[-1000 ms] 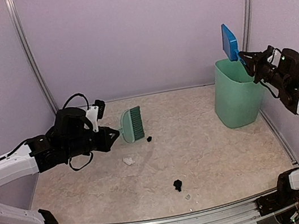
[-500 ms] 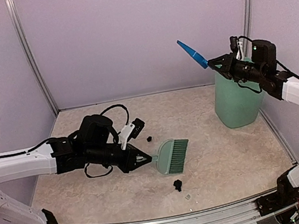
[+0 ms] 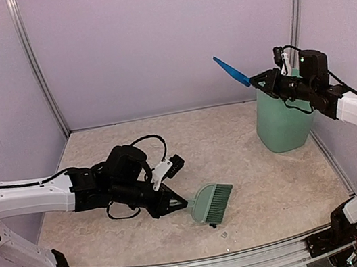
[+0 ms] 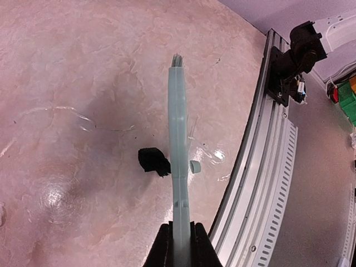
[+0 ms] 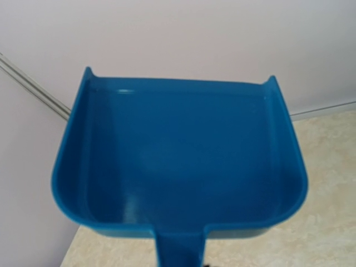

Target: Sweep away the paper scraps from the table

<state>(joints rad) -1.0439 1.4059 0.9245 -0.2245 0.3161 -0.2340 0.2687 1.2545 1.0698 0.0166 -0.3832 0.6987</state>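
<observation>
My left gripper (image 3: 177, 206) is shut on the handle of the green hand brush (image 3: 212, 202), low over the table (image 3: 261, 174) near its front edge. In the left wrist view the brush (image 4: 178, 128) is seen edge-on between my fingers (image 4: 161, 247). One of the paper scraps, black (image 4: 153, 161), lies just left of it, and a small pale bit (image 4: 194, 166) lies just right. In the top view the black scrap (image 3: 212, 225) peeks out under the bristles, and a white bit (image 3: 224, 235) lies nearer the rail. My right gripper (image 3: 267, 81) is shut on the blue dustpan (image 3: 231, 71), held in the air. The pan (image 5: 178, 167) looks empty.
A tall mint-green bin (image 3: 284, 119) stands at the back right, under my right arm. The metal rail (image 3: 207, 265) runs along the front edge, close to the brush. Lilac walls close in the back and sides.
My left arm has swept the brush from the back left to the front middle, onto the black scrap. My right arm has swung the dustpan from upright over the bin to pointing left.
</observation>
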